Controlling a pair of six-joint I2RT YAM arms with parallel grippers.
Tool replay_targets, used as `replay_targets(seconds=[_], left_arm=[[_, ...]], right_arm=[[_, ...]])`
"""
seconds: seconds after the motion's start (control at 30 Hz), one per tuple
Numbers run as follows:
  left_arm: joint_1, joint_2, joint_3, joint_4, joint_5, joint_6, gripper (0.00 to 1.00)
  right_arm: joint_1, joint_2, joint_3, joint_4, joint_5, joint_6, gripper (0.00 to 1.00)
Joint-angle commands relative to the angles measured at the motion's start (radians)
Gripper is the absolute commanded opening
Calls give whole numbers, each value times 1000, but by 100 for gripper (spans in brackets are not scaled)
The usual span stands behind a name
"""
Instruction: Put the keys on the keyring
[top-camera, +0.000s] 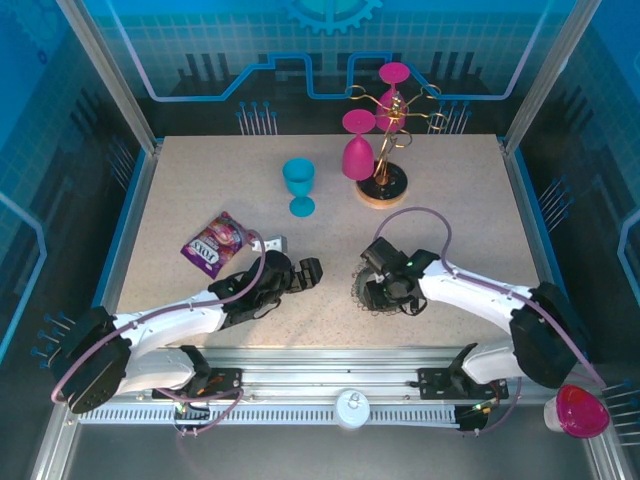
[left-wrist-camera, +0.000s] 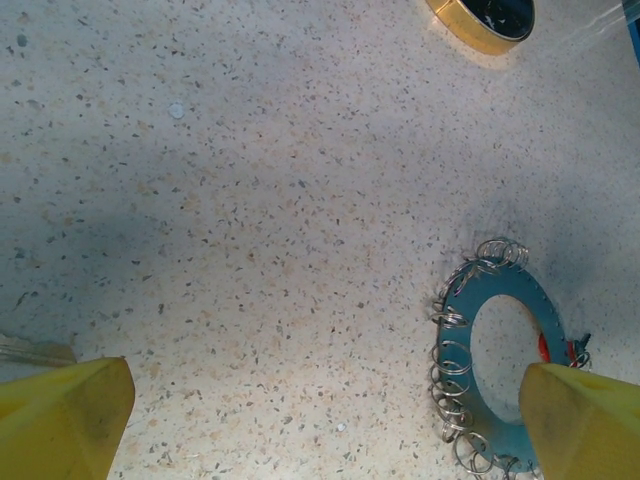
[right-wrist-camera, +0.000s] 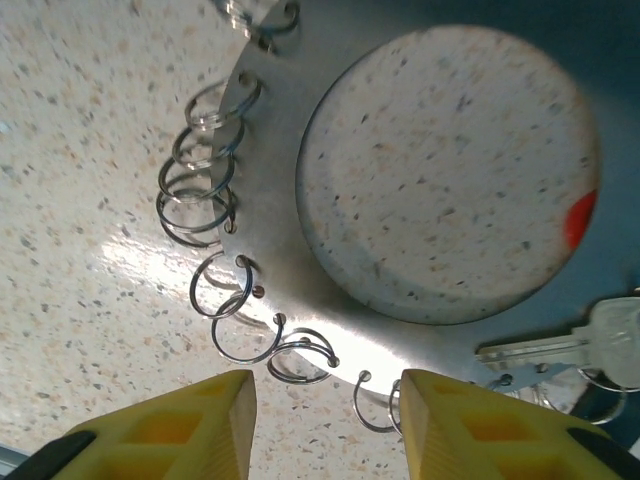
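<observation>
1. The keyring (right-wrist-camera: 272, 200) lies flat on the table (left-wrist-camera: 250, 200), between the two arms and directly under the right gripper (right-wrist-camera: 328, 395). The yellow fingers of this gripper are apart and grip nothing. If they close here, they may catch only a thin wire loop (right-wrist-camera: 200, 200) and bend it, or push the ring aside.
2. One silver key (right-wrist-camera: 565, 345) lies at the rim of the ring and touches some loops. I cannot tell if it is threaded on. A push on the ring can shake it off.
3. The left gripper (left-wrist-camera: 328, 400) is wide open and empty, near the ring. The two arms are close together, so they can collide above it.
4. A thin silver piece (left-wrist-camera: 30, 350) lies beside one left finger. It is perhaps the other key, but I cannot tell. Flat on the table, it is hard to pinch and can slip away.
</observation>
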Motion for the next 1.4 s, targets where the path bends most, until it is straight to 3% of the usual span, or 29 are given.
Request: replay_targets(seconds=[0.0,0.57,0.77,1.17,1.37], left_arm=[[-6,3,-23,34,-14,-10,99],[-6,39,-13,94,-20,26,99],[-6,12,25,34,-38,39,99],[-6,12,22,22,-55,21,99],[-7,16,16,30,-48,26,99]], right_arm=[[23,60,45,-46,40,20,42],[127,276,138,15,57,130,40],[174,303,177,61,-16,137,39],[44,304,230,43,91,90,45],[51,381,251,76,34,89,46]])
